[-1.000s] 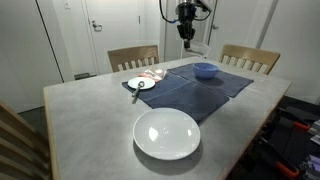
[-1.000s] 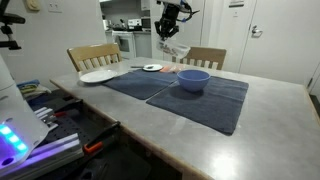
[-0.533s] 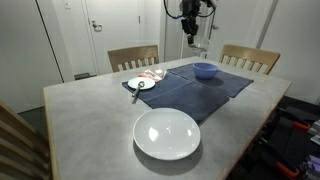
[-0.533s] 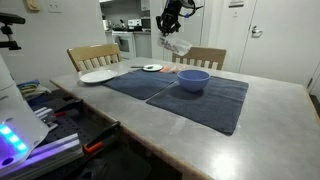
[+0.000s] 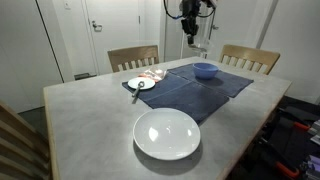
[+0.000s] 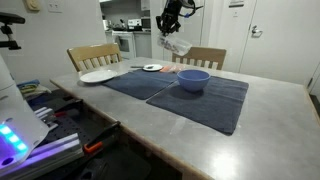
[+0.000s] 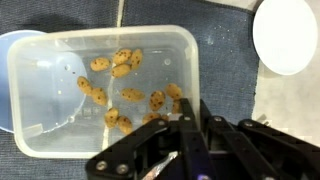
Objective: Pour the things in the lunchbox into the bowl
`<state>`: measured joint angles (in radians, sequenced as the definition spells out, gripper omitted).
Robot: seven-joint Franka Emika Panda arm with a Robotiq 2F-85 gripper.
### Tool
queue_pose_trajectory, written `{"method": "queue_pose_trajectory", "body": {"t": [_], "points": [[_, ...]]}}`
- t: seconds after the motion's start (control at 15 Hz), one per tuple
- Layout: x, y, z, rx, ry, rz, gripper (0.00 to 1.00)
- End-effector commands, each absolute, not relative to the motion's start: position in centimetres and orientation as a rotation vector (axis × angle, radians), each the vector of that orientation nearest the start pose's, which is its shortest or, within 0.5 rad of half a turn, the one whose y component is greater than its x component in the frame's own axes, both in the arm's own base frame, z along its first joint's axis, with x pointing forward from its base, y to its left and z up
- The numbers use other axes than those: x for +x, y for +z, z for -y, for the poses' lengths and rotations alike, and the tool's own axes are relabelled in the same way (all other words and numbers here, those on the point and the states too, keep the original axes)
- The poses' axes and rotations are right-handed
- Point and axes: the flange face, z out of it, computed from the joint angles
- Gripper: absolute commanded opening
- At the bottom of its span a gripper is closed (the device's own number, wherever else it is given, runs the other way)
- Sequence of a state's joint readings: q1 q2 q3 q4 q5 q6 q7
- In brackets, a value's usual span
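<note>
My pincer (image 7: 190,115) pinches the lunchbox (image 7: 50,110) by its rim. It hangs upper centre in both exterior views, above the bowl (image 6: 193,80) on the bench (image 6: 275,105). Brown pieces (image 7: 125,95) lie inside.

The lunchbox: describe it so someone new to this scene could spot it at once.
Look above the far end of the grey table, over the dark mat. The lunchbox hangs in the gripper, partly over the blue bowl. Unlike the big white plate, it is a clear rectangular box holding small brown pieces.
</note>
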<state>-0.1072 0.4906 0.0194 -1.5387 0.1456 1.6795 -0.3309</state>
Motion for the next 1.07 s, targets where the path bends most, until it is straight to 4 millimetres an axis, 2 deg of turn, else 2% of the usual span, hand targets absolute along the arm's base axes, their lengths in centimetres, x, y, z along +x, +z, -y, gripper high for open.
{"method": "queue_pose_trajectory", "body": {"t": [0.0, 0.27, 0.33, 0.53, 0.73, 0.8, 1.0], "points": [[64.8, 34.8, 4.5, -2.873, 0.455, 0.290, 0.09], [64.8, 34.8, 4.5, -2.873, 0.455, 0.290, 0.09], [64.8, 34.8, 4.5, -2.873, 0.455, 0.290, 0.02], [64.3, 35.0, 6.2, -2.824, 0.456, 0.420, 0.02], [63.7, 35.4, 9.3, -2.747, 0.439, 0.629, 0.02], [64.3, 34.7, 7.3, -2.802, 0.431, 0.523, 0.09], [63.8, 34.8, 9.6, -2.765, 0.423, 0.590, 0.09]]}}
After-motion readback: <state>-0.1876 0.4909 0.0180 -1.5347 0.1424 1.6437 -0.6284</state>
